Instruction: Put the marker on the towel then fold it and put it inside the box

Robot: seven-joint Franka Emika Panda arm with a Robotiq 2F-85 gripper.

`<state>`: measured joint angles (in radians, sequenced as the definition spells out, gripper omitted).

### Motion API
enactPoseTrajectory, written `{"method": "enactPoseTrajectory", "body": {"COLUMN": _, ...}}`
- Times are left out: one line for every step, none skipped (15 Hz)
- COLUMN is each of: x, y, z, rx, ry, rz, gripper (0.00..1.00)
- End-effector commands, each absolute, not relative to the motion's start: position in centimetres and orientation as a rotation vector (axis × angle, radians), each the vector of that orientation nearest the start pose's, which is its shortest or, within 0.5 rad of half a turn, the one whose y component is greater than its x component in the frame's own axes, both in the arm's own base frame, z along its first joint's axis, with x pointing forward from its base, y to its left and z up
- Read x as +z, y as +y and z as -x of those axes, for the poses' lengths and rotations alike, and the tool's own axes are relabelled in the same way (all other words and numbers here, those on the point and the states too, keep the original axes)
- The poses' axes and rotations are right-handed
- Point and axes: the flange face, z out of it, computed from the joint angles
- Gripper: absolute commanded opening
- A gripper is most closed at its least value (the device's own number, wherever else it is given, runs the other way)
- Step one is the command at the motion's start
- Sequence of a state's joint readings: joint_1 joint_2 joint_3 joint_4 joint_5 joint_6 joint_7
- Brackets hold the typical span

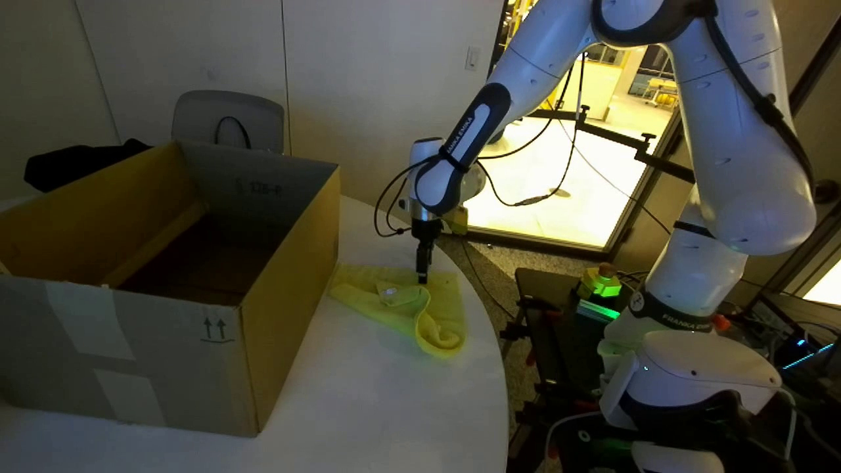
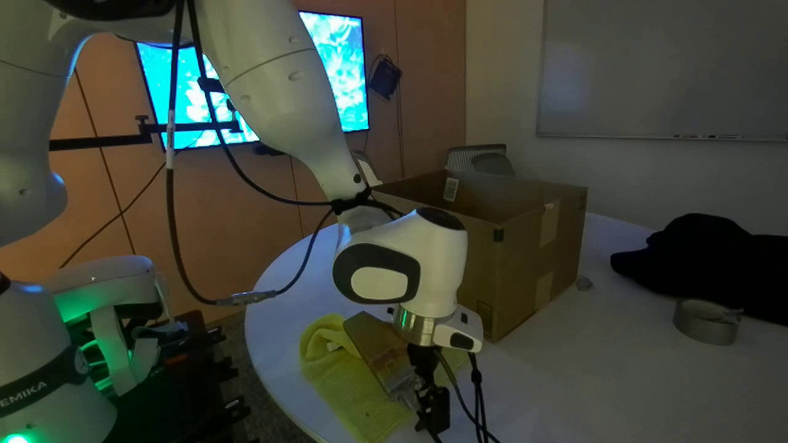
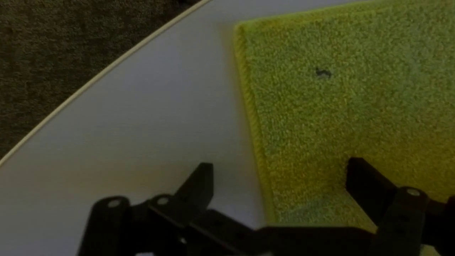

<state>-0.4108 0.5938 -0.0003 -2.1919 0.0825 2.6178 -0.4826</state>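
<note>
And on the left, the box (image 1: 177, 368) sits open-topped on the worktop (image 1: 387, 414), two upward arrows (image 1: 215, 328) near its corner, inner lettering (image 1: 265, 188) too faint to read! Just beside it, the yellow towel (image 1: 399, 314) lies partly curled, pale tag (image 1: 389, 292) illegible. There's the end effector (image 3: 280, 163), jaws spread wide either side of the towel's edge; right, the arm (image 1: 723, 144), lettered FRANKA EMIKA.
</note>
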Motion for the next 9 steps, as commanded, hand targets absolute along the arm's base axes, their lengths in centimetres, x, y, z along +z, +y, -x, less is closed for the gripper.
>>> {"method": "enactPoseTrajectory", "body": {"x": 8.1, "y": -21.9, "z": -48.9, "rx": 0.250, "ry": -0.088, "rz": 2.996, "gripper": 1.00}}
{"method": "enactPoseTrajectory", "body": {"x": 7.9, "y": -21.9, "z": -49.1, "rx": 0.266, "ry": -0.091, "rz": 2.995, "gripper": 1.00}}
{"method": "enactPoseTrajectory", "body": {"x": 7.9, "y": -21.8, "z": -49.2, "rx": 0.274, "ry": -0.107, "rz": 2.989, "gripper": 1.00}}
{"method": "enactPoseTrajectory", "body": {"x": 7.8, "y": -21.8, "z": -49.4, "rx": 0.286, "ry": -0.116, "rz": 2.986, "gripper": 0.83}}
{"method": "enactPoseTrajectory", "body": {"x": 7.8, "y": -21.7, "z": -49.6, "rx": 0.296, "ry": -0.125, "rz": 2.988, "gripper": 0.74}}
{"method": "enactPoseTrajectory", "body": {"x": 7.9, "y": -21.7, "z": -49.8, "rx": 0.304, "ry": -0.133, "rz": 2.983, "gripper": 0.68}}
{"method": "enactPoseTrajectory", "body": {"x": 7.9, "y": -21.6, "z": -50.0, "rx": 0.309, "ry": -0.137, "rz": 2.980, "gripper": 0.59}}
{"method": "enactPoseTrajectory", "body": {"x": 8.0, "y": -21.6, "z": -50.2, "rx": 0.320, "ry": -0.141, "rz": 2.975, "gripper": 0.51}}
{"method": "enactPoseTrajectory", "body": {"x": 8.0, "y": -21.5, "z": -50.5, "rx": 0.329, "ry": -0.144, "rz": 2.969, "gripper": 0.42}}
